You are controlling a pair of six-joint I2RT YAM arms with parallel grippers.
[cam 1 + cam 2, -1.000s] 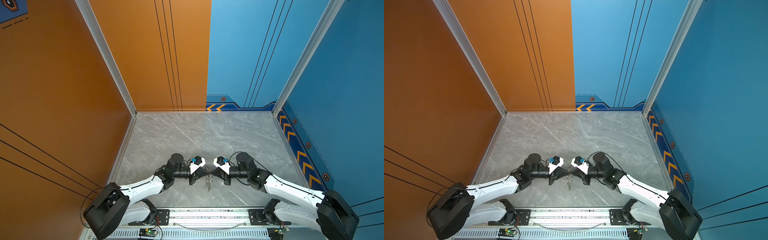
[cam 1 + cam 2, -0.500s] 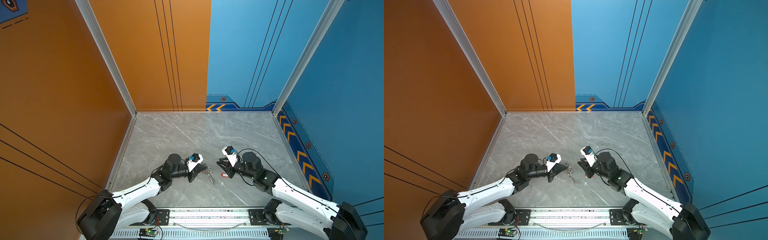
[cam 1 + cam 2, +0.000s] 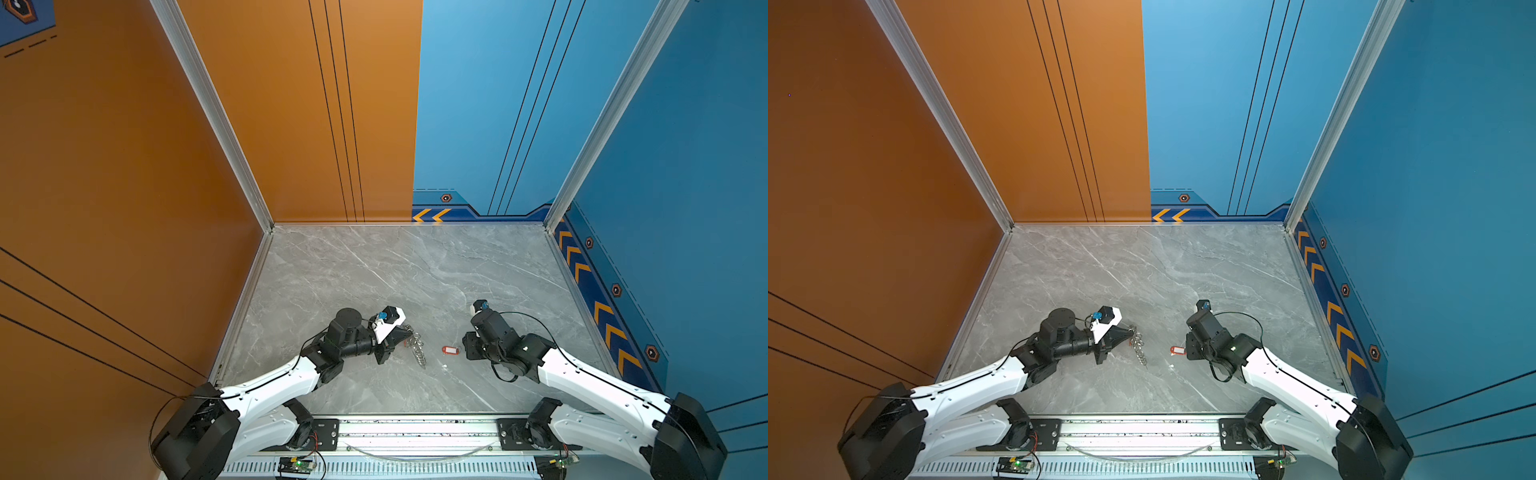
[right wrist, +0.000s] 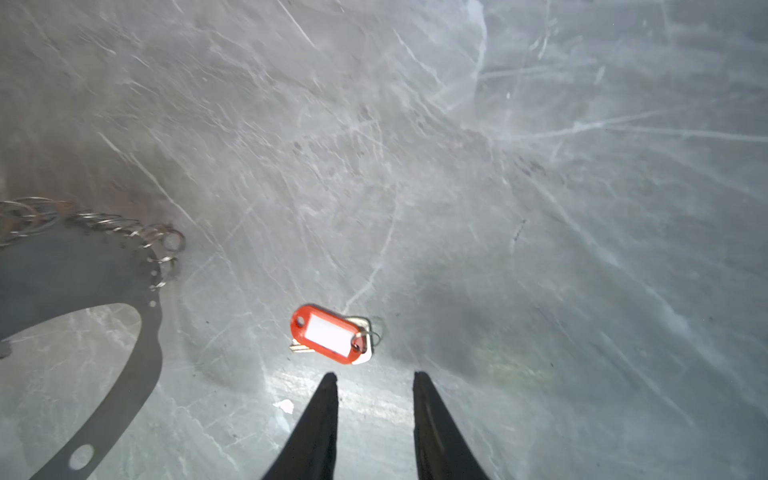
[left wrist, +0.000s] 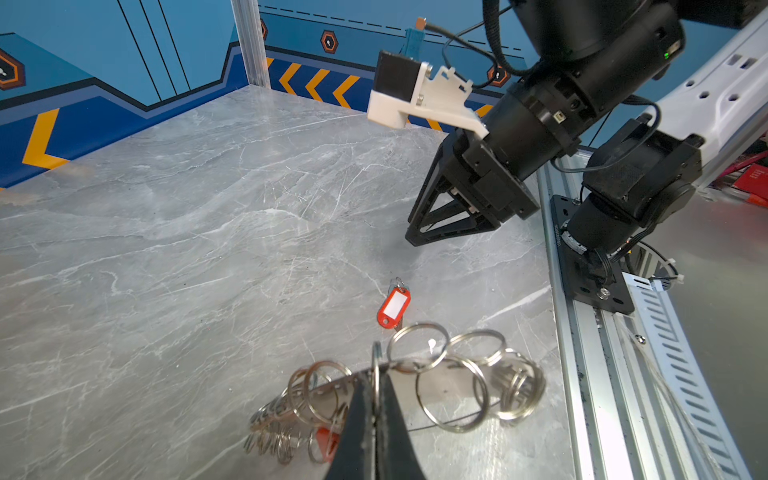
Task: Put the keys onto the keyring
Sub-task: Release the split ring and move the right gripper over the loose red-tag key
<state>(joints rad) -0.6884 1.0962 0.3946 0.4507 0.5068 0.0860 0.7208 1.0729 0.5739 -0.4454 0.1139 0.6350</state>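
Left fingers (image 5: pixel 357 419) clamped on one split ring of keyring (image 5: pixel 515 386), rest of keyring hanging above desk (image 5: pixel 208 208), another red tag (image 5: pixel 324 440) among its rings, right fingers (image 4: pixel 320 415) apart, empty, just short of red-tagged key (image 4: pixel 328 334) flat on desk

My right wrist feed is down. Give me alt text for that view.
A red-tagged key lies flat on the grey table just ahead of the right gripper, whose jaws stand open and empty. Part of the keyring, a chain of silver rings, shows at the frame's edge, apart from the key.
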